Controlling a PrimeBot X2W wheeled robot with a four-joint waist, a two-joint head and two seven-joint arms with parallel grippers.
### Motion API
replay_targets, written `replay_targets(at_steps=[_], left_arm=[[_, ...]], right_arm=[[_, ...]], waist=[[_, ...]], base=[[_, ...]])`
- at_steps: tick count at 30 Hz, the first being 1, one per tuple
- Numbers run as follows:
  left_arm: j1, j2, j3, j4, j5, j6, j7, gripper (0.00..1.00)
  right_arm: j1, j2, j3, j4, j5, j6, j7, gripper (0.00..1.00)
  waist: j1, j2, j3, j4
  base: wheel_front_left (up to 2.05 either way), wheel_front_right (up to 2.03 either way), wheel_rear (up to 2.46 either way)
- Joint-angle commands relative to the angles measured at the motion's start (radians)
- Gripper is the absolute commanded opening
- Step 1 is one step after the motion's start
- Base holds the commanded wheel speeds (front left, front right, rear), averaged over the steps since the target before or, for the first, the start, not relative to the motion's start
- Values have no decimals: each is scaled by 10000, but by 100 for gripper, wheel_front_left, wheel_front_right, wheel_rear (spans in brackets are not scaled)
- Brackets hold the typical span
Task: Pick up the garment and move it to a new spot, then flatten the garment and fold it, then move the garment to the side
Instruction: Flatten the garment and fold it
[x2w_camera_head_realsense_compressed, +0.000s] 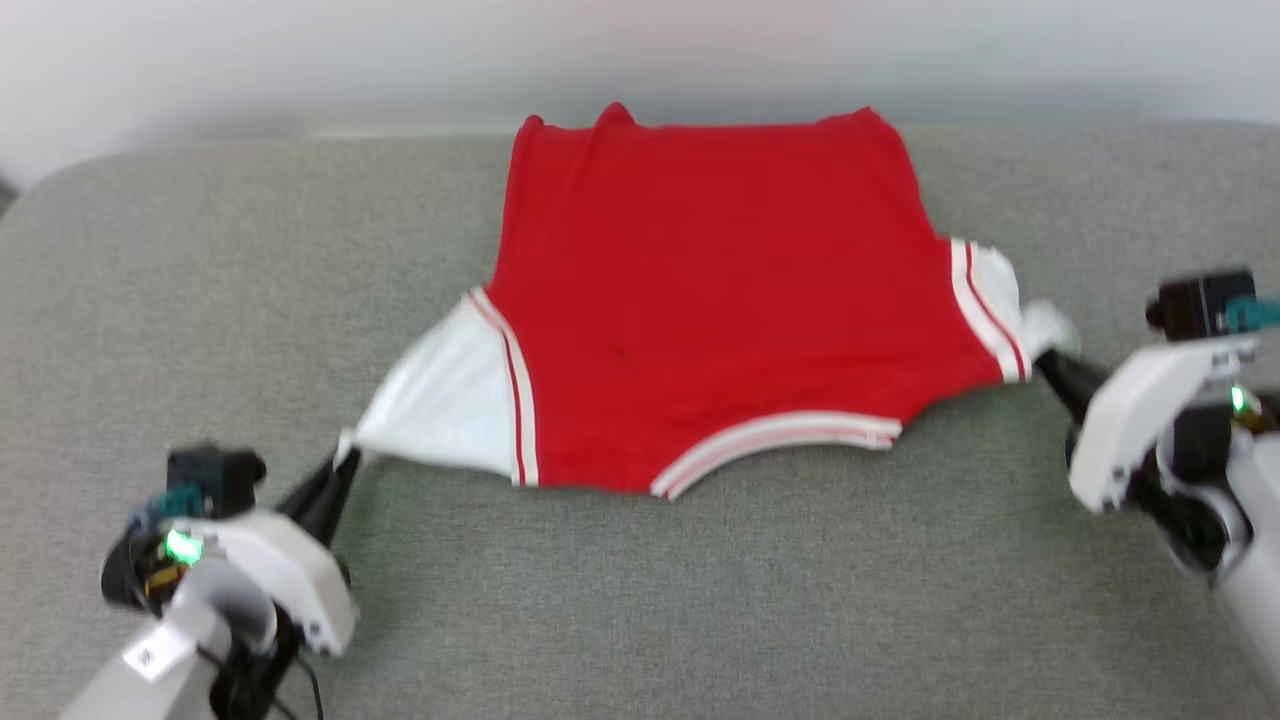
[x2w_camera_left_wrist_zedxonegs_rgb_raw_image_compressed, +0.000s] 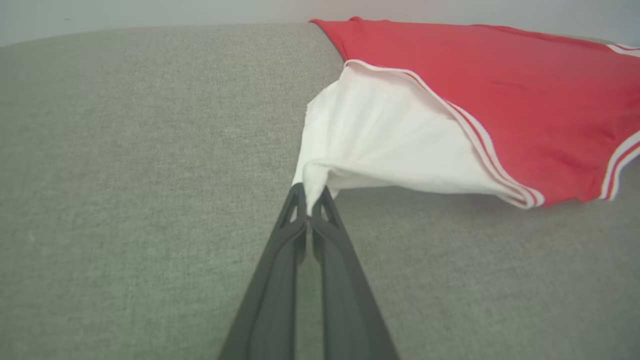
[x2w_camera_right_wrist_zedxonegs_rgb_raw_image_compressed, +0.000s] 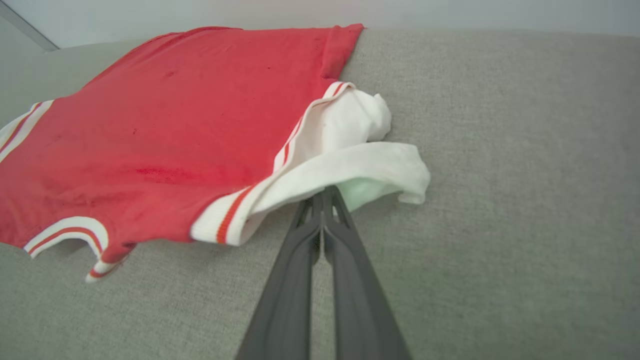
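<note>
Nearest, the left claw (x2w_camera_head_realsense_compressed: 343, 462) is pinched tight on one white sleeve tip of the garment (x2w_camera_head_realsense_compressed: 720, 300), and the right claw (x2w_camera_head_realsense_compressed: 1048, 362) is clamped on the other. Between them the smooth red knit with striped trim lies spread on the grey, coarse-woven, round-cornered surface (x2w_camera_head_realsense_compressed: 700, 600). Beyond stands a pale wall (x2w_camera_head_realsense_compressed: 300, 60).

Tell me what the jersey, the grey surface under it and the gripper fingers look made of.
The jersey: soft matte knit cloth, probably; it drapes and puckers where pinched. The grey surface: coarse woven upholstery-like fabric, with a visible speckled weave. The left gripper fingers: dark matte moulded plastic, apparently, with cut-out tips.
</note>
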Motion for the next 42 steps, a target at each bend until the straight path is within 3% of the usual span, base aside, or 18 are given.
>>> replay_targets(at_steps=[1, 12, 23, 32, 41, 42], left_arm=[[335, 145, 30, -197, -96, 117, 100, 0], [3189, 1152, -102, -2926, -727, 1204, 1161, 0], [5352, 1807, -82, -4703, -1402, 2089, 1662, 0], [6014, 1839, -102, -5323, -1694, 2310, 1728, 0], [5857, 1784, -177, -5655, -1741, 2253, 1849, 0], [5806, 1790, -185, -5728, -1714, 2262, 1881, 0]], right_arm=[[390, -160, -31, -129, 134, -11, 41, 0], [3275, -957, -283, -1884, 779, -12, 958, 0], [5531, -1207, -1221, -3310, 1155, -12, 2175, 0], [6907, -986, -2112, -4251, 914, -11, 3132, 0], [7091, -634, -2778, -4876, 543, -11, 3863, 0], [7041, -620, -2878, -4983, 466, -11, 3926, 38]], waist=[[4, -1, -243, 38], [4, -1, -1085, -69], [4, -1, -1568, -192], [4, -1, -1615, -208], [4, -1, -1466, -234], [4, -1, -1406, -217]], base=[[0, 0, 0], [0, 0, 0], [0, 0, 0], [0, 0, 0], [0, 0, 0], [0, 0, 0]])
